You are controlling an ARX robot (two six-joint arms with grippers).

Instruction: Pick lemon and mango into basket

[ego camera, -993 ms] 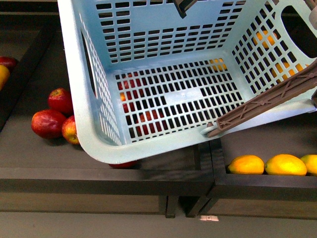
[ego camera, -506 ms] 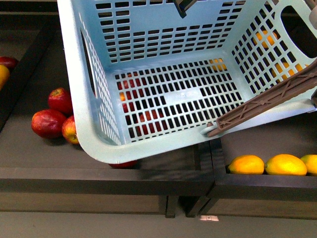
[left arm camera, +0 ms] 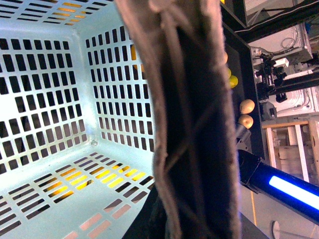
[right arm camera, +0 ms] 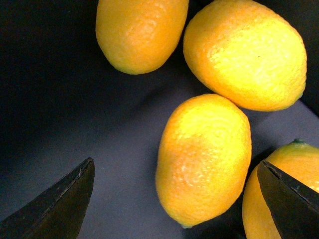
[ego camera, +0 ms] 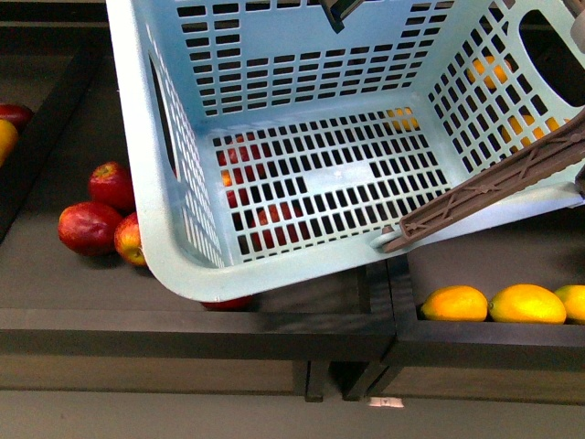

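Note:
The light turquoise basket [ego camera: 174, 229] hangs tilted over the dark fruit bins, and nothing lies on its slotted floor. My left gripper [left arm camera: 187, 224] is shut on the basket's brown handle [left arm camera: 194, 119], which hides its fingers. Smooth yellow-orange mangoes [ego camera: 454, 303] lie in the bin at the lower right, below the handle [ego camera: 494, 187]. In the right wrist view, several pitted yellow lemons lie on a dark bin floor. My right gripper [right arm camera: 174, 204] stands open just above them. One lemon [right arm camera: 204, 159] lies between its two dark fingertips [right arm camera: 60, 199], untouched.
Red apples [ego camera: 91, 224] lie in the left bin, partly under the basket. A dark wooden front rail [ego camera: 201, 329] and a divider [ego camera: 379, 283] bound the bins. My right arm with a blue light [left arm camera: 289, 186] shows beside the basket, over more yellow fruit [left arm camera: 246, 106].

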